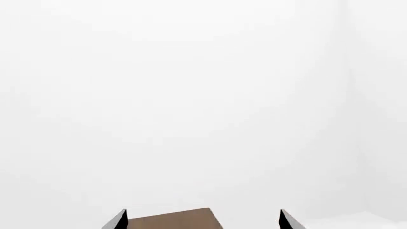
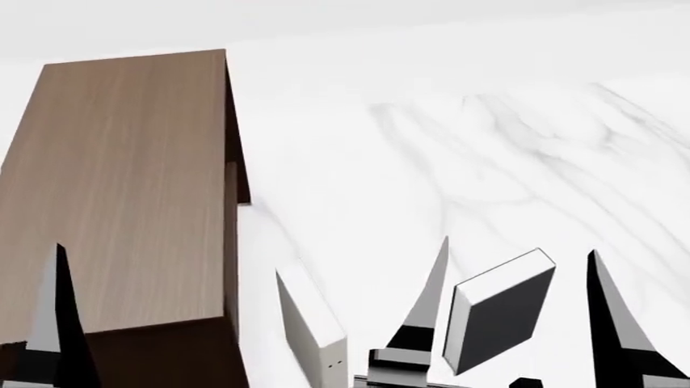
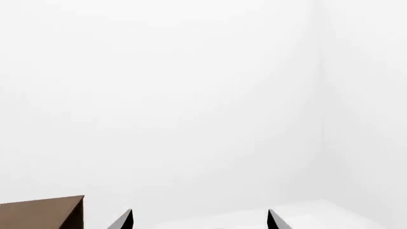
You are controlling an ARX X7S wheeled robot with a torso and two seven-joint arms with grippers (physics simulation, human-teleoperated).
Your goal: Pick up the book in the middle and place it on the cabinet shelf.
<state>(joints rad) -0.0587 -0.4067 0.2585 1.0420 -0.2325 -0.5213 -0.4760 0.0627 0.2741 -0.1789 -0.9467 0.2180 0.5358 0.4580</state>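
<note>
1. White marble counter (image 2: 485, 153) with grey veins fills the right of the head view, under a plain white backdrop; both wrist views show almost nothing except that blank white.
2. The cabinet shelf (image 2: 129, 194), tall and dark brown with a lighter flat top, stands at the left; its base is cut off by the frame. Only a corner of its top shows in each wrist view.
3. The book (image 2: 502, 311), charcoal-covered with white page edges, sits tilted between the two prongs of the right gripper (image 2: 518, 259). Its jaws stand spread; whether they touch the covers cannot be told, and the book's lower end is in view.
4. An off-white book (image 2: 313, 327) stands just left of it, partly cropped, with small dots near its bottom.
5. Only one prong of the left gripper (image 2: 60, 315) shows in the head view, in front of the cabinet; the left wrist view shows its jaws wide apart and holding nothing.
</note>
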